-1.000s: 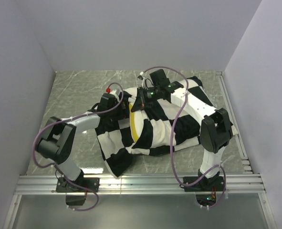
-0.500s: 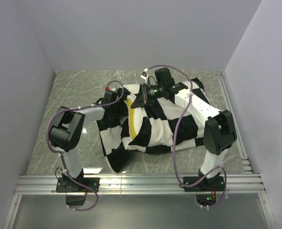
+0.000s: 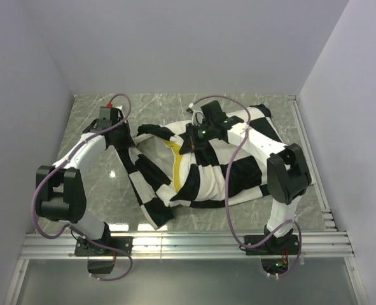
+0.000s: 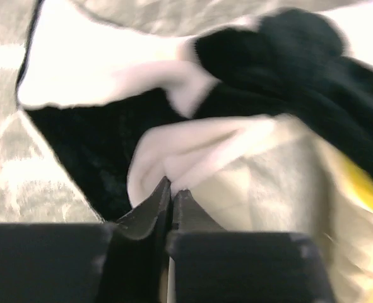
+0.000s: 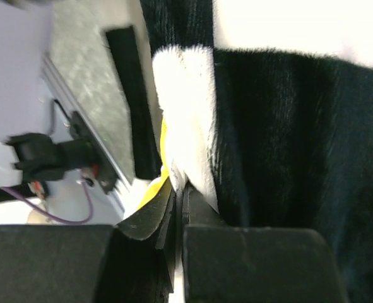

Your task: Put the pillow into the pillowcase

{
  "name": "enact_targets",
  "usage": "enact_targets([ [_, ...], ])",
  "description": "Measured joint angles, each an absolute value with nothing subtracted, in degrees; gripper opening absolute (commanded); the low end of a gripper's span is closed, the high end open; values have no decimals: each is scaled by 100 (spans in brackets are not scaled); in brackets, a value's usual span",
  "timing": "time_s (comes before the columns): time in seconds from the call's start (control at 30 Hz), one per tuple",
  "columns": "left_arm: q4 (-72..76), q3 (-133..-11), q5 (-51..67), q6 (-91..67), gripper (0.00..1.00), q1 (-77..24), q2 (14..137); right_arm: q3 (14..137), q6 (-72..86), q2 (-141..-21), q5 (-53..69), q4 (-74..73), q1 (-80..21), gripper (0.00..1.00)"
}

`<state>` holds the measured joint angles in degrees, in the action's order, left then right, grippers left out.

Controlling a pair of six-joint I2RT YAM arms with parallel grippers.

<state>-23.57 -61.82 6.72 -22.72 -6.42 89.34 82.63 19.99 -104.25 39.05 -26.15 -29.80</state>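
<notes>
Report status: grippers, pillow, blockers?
Left gripper shut on pillowcase rim. Right gripper shut on it too. Pillow partly in, yellow band showing. Nothing blocking.

High rear overview, two wrist close-ups, all on the pillowcase (image 3: 200,184).

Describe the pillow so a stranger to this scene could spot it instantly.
On the grey marbled table lies a black-and-white checkered pillowcase. The pillow is the plump cream cushion showing in its open left end, plain where the case is checked, with a yellow band.
</notes>
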Motion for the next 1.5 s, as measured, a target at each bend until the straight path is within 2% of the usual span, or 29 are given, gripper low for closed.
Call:
enact_targets([
  [0.27,-2720,-6882,2128,-1929,0,-591,8932,8274,1439,-11100,4016,-2536,-3590,0],
  [0.47,-2742,-7185,3168,-1890,0,-985,9028,8853,1083,-11775,4005,-2842,-4038,0],
  [0.63,-2895,-7109,3785,-1579,0,-1551,8853,9821,1236,-12429,3933,-3186,-3883,0],
  [0.73,-2985,-6628,3966,-1441,0,-1848,8442,10280,1522,-12665,3833,-3120,-3579,0],
  [0.93,-2897,-6034,4012,-1404,0,-1992,8243,9972,2261,-12370,3723,-2648,-3120,1],
  [0.97,-2832,-6049,4038,-1413,0,-1997,8357,9922,2340,-12309,3697,-2600,-3127,4],
  [1.0,-2818,-6104,4073,-1422,0,-1997,8471,9913,2401,-12274,3673,-2585,-3151,12],
  [1.07,-2766,-6344,4143,-1468,4,-1966,8838,9913,2403,-12237,3618,-2591,-3205,21],
  [1.1,-2720,-6477,4176,-1494,4,-1935,9015,9913,2375,-12223,3570,-2622,-3227,31],
  [1.2,-2552,-6836,4278,-1673,4,-1809,9417,9913,2222,-12145,3393,-2733,-3238,46],
  [1.3,-2237,-7081,4381,-1933,4,-1699,9699,9913,1964,-11874,3203,-3055,-3203,52],
  [1.5,-1686,-7212,4683,-2471,2,-1697,10103,10147,1358,-11205,2727,-3975,-3087,49],
])
